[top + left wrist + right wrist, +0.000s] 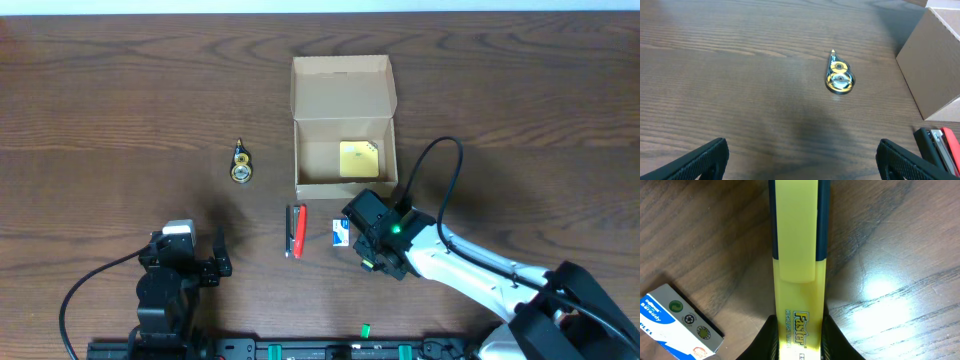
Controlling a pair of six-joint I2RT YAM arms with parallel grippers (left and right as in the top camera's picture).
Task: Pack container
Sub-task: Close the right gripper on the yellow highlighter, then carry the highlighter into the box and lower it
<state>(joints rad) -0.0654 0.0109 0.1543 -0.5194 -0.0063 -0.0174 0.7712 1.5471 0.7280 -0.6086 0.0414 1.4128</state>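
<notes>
The container [340,90] sits open on the desk [120,90]. Just off its near right corner, the right pincer [799,341] is clamped on a yellow highlighter [797,255], which is mostly hidden from overhead and has its far end cut off in the wrist view. The left pincer [802,167], well off the container's near left, stands apart and empty.

Dark wood-grain table [120,90] filling nearly whole overhead view, grain running left to right. Beyond far edge, pale strip [320,5] showing (wall or floor, cannot tell). Light glaring off tabletop, making bright patch [885,287] in right wrist view.
</notes>
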